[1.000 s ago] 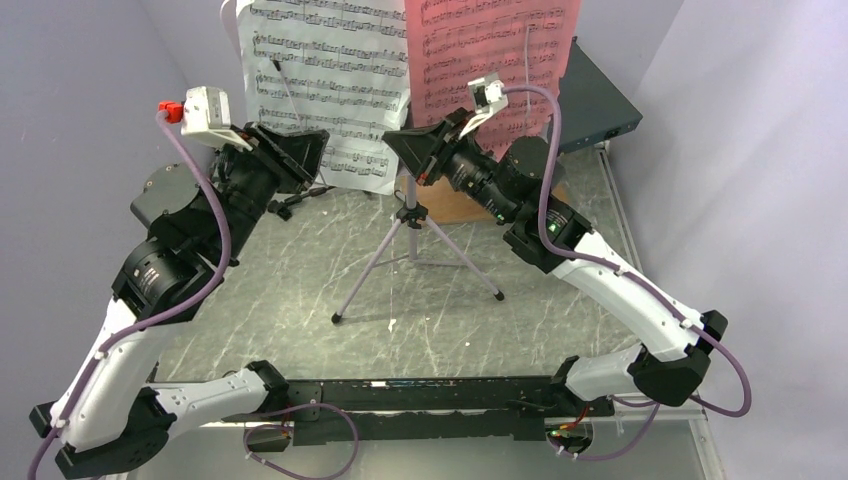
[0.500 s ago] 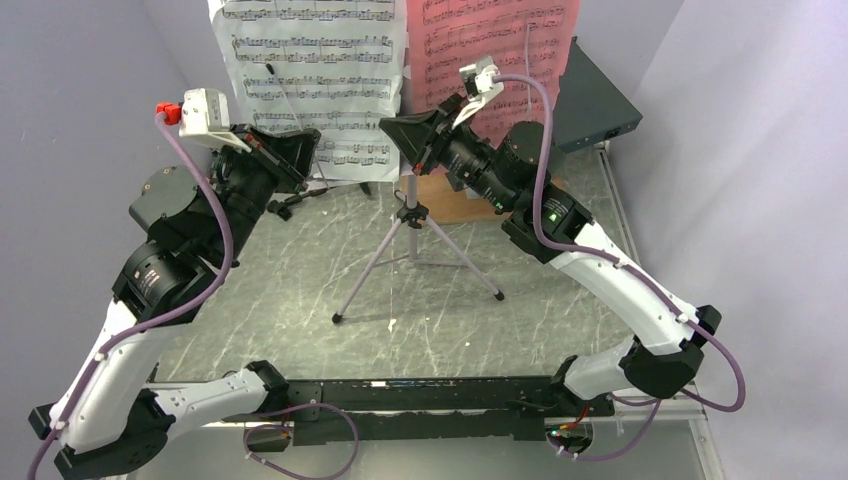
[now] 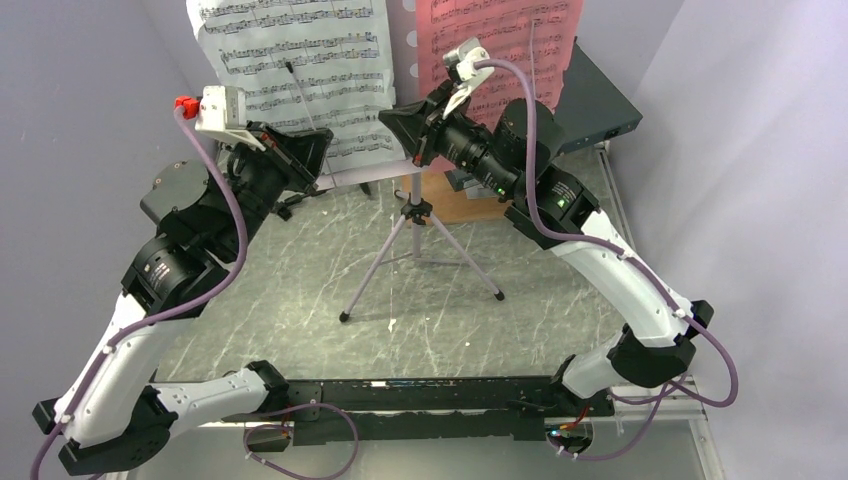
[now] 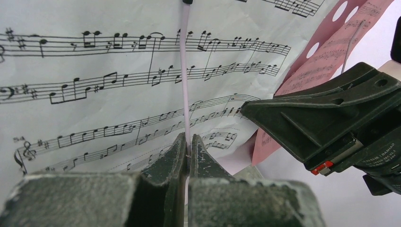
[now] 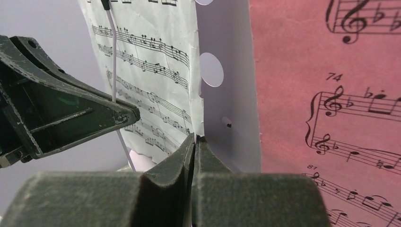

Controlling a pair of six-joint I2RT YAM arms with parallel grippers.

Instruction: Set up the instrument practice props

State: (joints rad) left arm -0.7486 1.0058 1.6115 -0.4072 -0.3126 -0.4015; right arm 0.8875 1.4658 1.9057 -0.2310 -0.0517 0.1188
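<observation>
Lavender desk's page-holder rod pinched tight by left gripper (image 4: 186, 138) and white music sheet's right edge by right gripper (image 5: 195, 138); upright tripod (image 3: 412, 212) at 6 o'clock, nearer right.

Bar numbers 74 and 81 are printed on the pink paper music sheet (image 5: 331, 56), at right; 54 on the white paper music sheet (image 4: 94, 109), lower left.

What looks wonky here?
The white music sheet looks tilted leftward on the lavender desk, and its right edge is ragged. The pink sheet beside it sits straighter.
</observation>
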